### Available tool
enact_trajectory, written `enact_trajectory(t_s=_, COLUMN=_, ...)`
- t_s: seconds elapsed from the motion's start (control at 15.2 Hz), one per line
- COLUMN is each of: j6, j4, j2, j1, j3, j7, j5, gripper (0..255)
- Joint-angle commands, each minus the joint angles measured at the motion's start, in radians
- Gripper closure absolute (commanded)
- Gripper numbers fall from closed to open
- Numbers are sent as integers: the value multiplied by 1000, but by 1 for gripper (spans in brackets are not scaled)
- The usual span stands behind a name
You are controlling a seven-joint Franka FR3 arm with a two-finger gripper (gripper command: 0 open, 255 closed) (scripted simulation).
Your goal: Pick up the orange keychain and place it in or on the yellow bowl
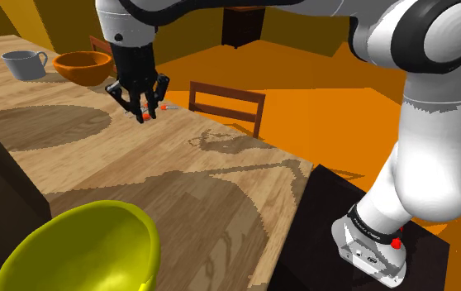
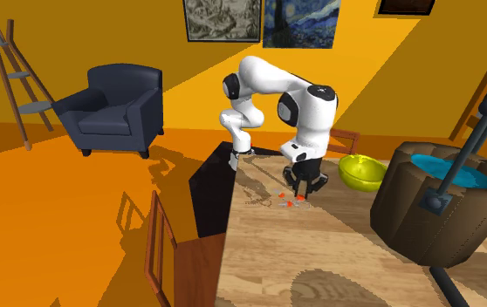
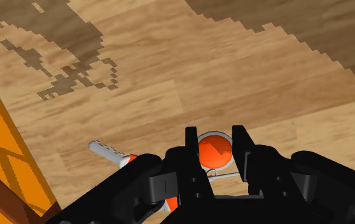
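The gripper (image 3: 215, 137) was seen low over the wooden table (image 1: 220, 194), its two fingers (image 3: 192, 149) closed against both sides of the orange keychain (image 3: 215, 151), whose round orange part was clasped between them. The keychain (image 1: 165, 107) was located near the table edge just beside a wooden chair (image 1: 229, 101). The yellow bowl (image 1: 88, 240) was set well apart from it, at the shoulder view's lower left.
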Motion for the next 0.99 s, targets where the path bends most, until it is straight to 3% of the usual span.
enact_trajectory(t_s=0.0, j6=-29, j4=31, j2=2, j1=4, j3=1, j7=0, j5=-1, gripper=255)
enact_trajectory(t_s=0.66, j6=-189, j4=235, j2=46, j1=41, j3=0, j7=-3, j5=-18, gripper=255)
enact_trajectory(t_s=0.92, j6=-165, j4=163, j2=-1, j1=82, j3=26, j7=76, j5=-7, gripper=255)
